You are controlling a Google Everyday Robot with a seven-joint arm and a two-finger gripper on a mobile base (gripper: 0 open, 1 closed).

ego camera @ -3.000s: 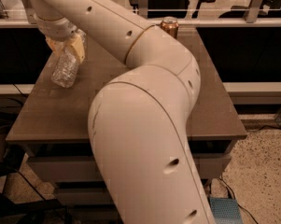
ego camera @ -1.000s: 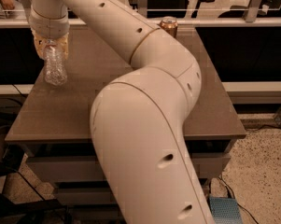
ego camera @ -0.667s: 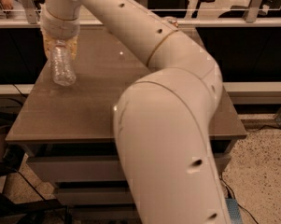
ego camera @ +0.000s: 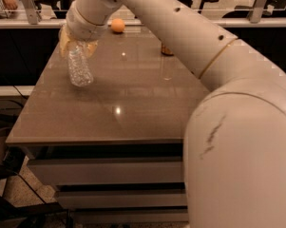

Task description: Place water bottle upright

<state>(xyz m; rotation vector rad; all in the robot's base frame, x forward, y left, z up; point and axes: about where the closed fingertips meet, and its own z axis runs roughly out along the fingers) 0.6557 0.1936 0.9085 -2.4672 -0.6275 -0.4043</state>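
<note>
The water bottle (ego camera: pixel 79 66) is a clear ribbed plastic bottle, nearly upright, its base at or just above the brown table (ego camera: pixel 133 113) near the left edge. Its cap end is hidden inside my gripper (ego camera: pixel 76 44). The gripper comes down from above and its yellowish fingers (ego camera: pixel 63 42) are shut on the bottle's upper part. My large white arm (ego camera: pixel 190 37) sweeps across the right of the view.
An orange ball (ego camera: pixel 117 25) lies at the table's far edge. A copper-coloured can (ego camera: pixel 166 49) stands at the far middle, mostly hidden behind my arm. A railing and office chairs lie beyond the table. Drawers sit below the tabletop.
The gripper has moved the bottle right and towards the table's middle, and turned it from leaning one way to leaning slightly the other. The arm has swung right, uncovering the orange ball.
</note>
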